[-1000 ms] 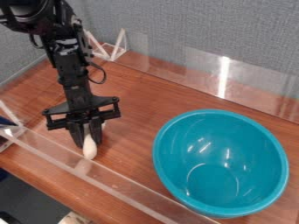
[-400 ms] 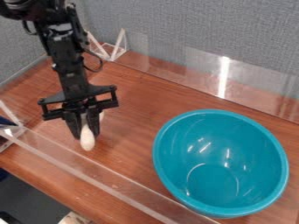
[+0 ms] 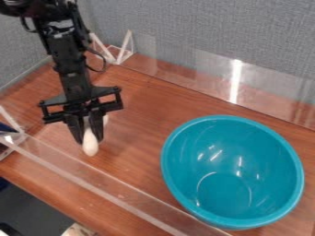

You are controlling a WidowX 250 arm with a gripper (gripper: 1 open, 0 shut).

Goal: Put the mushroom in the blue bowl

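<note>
So the big blue bowl is the closest of the main stuff, sitting over on the right side of the wooden table, and it takes up a pretty huge chunk of the view (seriously, it dwarfs everything else on the table). It's upright, glossy and round, with a few bright glints down on the inside.

Over to the left, well apart from the bowl, the black gripper points down with its jaws closed on the mushroom. The pale stem pokes out below the fingertips, pretty much upright. I can't make out the cap, the fingers are in the way up there. Can't really tell from this angle how much air there is under the stem either, but the mushroom is definitely outside the bowl.

The arm goes up from the gripper and out of the top left of the view, all dark, with a cable looping off its side. Just behind it there's a white wire-looking thing near the back edge of the table, no clue what it is. Farthest back is a speckled gray wall, and there's a bright shiny streak on the strip along its bottom, spilling onto the wood.
</note>
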